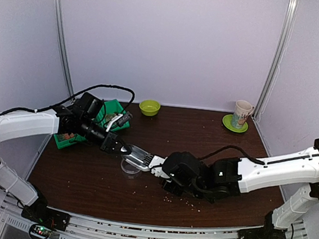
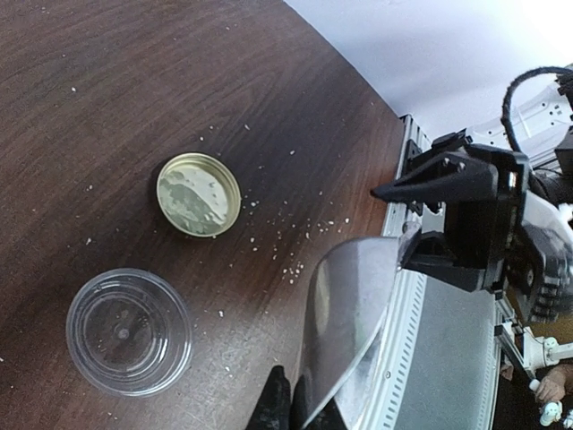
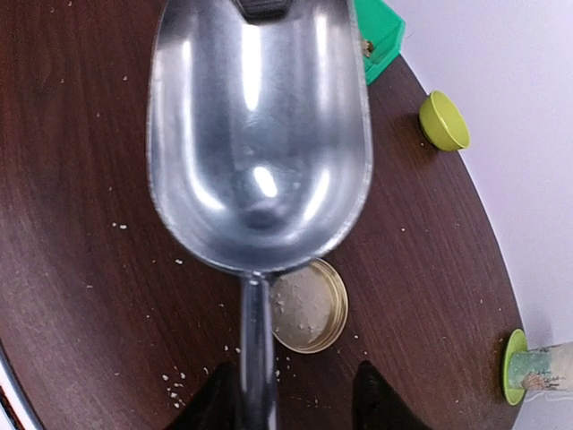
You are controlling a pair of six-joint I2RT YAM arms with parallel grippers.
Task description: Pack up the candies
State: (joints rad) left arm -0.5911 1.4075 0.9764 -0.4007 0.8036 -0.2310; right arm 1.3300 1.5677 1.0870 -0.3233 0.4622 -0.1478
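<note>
Right wrist view shows an empty shiny metal scoop point(image 3: 260, 134): left claw point(image 1: 125, 149) pinches its rim, right claw point(image 3: 291, 394) gapes wide around the handle point(image 3: 255, 349) to let go, candies maybe in the green plastic box point(image 3: 380, 31).

A metal scoop point(image 3: 260, 134) overlaps a gold lid point(image 3: 315, 313); claw point(image 3: 294, 381) spread.
</note>
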